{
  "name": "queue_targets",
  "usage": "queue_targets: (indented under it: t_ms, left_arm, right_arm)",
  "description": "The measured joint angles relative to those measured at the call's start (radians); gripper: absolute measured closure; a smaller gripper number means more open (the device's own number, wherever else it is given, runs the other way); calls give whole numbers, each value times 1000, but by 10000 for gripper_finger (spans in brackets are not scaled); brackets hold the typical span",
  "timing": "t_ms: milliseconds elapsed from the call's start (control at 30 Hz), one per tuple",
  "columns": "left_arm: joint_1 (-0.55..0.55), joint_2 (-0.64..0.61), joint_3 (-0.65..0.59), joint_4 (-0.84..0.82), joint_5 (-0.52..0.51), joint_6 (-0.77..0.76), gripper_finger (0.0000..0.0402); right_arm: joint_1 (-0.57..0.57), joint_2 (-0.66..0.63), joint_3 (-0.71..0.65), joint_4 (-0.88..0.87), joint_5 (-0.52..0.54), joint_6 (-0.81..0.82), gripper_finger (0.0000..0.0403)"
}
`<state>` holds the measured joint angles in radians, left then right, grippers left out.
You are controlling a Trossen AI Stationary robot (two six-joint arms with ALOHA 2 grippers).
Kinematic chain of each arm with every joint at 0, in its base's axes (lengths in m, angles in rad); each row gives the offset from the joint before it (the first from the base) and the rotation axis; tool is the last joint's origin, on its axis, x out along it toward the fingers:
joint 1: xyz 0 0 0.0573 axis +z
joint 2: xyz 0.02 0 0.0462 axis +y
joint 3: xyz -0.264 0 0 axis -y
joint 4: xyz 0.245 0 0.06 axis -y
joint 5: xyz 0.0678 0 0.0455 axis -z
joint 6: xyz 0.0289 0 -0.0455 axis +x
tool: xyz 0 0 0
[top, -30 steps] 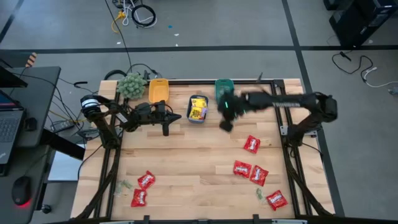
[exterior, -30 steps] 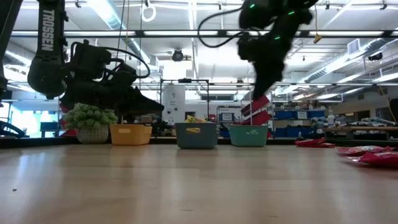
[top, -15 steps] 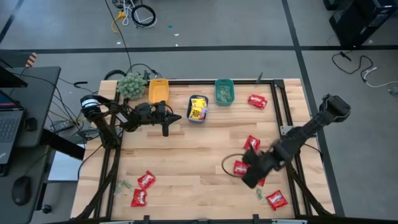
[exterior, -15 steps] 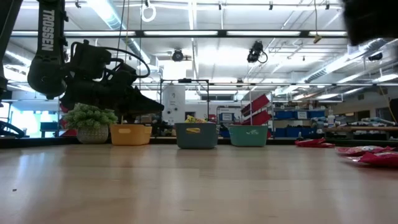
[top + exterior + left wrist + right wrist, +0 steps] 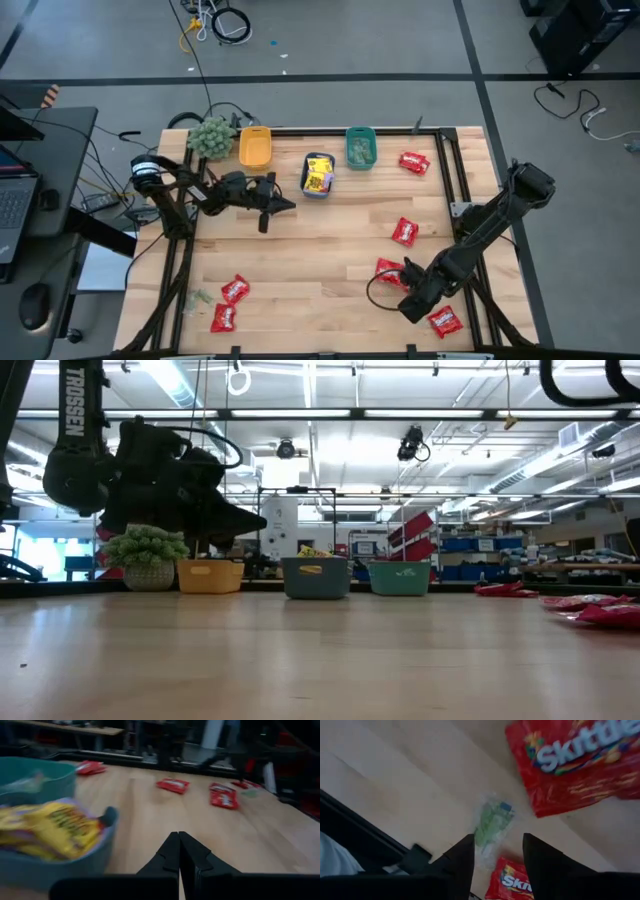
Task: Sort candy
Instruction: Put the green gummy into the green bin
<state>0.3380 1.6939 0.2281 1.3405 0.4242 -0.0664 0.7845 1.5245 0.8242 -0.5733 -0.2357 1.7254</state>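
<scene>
Red candy packets lie flat on the table at the near right (image 5: 388,268), (image 5: 444,321), (image 5: 404,232), at the far right (image 5: 413,162) and at the near left (image 5: 235,290). My right gripper (image 5: 412,306) hovers low over the near-right group, open. In its wrist view the gripper (image 5: 495,857) has a pale green candy (image 5: 492,822) on the wood just beyond its fingers, beside a red packet (image 5: 570,765). My left gripper (image 5: 285,205) is shut and empty, raised near the blue bin (image 5: 318,175), which holds yellow candy (image 5: 50,827).
An orange bin (image 5: 255,146), the blue bin and a teal bin (image 5: 360,147) stand in a row along the far edge, with a fuzzy green plant ball (image 5: 211,137) at their left. A pale green candy (image 5: 200,297) lies near the left packets. Bare wood fills the table's middle.
My right gripper has swung from beside the teal bin at the far edge toward the near right corner and come down over the candy there. My left gripper has shifted a little toward the near edge and turned.
</scene>
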Motion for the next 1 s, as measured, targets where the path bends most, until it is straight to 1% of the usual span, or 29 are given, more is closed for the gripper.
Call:
queue_targets:
  t_ms: [167, 300, 400, 500, 533, 633, 733, 833, 900, 1000]
  left_arm:
    - [-34, 0, 29, -34, 0, 7, 401]
    - [-38, 0, 38, -59, 0, 7, 401]
    - [-38, 0, 38, -64, 0, 5, 401]
    - [-38, -24, 38, -94, 0, 7, 401]
    - [-38, -37, 38, -115, -1, 11, 401]
    - [-38, -99, 38, -212, -6, 35, 401]
    - [-38, -180, 38, -316, -13, 62, 401]
    - [-38, -280, 38, -438, -34, 90, 401]
    - [-38, -351, 38, -538, -48, 108, 401]
    - [-40, -453, 61, -740, -86, 145, 401]
  right_arm:
    - [0, 57, 0, 69, -38, -38, 256]
    - [0, 101, 0, 107, -44, -73, 274]
    - [0, 117, 1, 119, -51, -105, 310]
    - [-8, 112, 1, 120, -54, -147, 375]
    - [-14, 104, 1, 120, -54, -163, 388]
    - [-45, 68, 1, 118, -44, -201, 392]
    - [-95, 11, 1, 102, 21, -295, 400]
    - [-186, -58, 1, 54, 138, -418, 400]
    - [-278, -105, 1, 5, 210, -497, 402]
    - [-474, -156, 1, -26, 334, -647, 402]
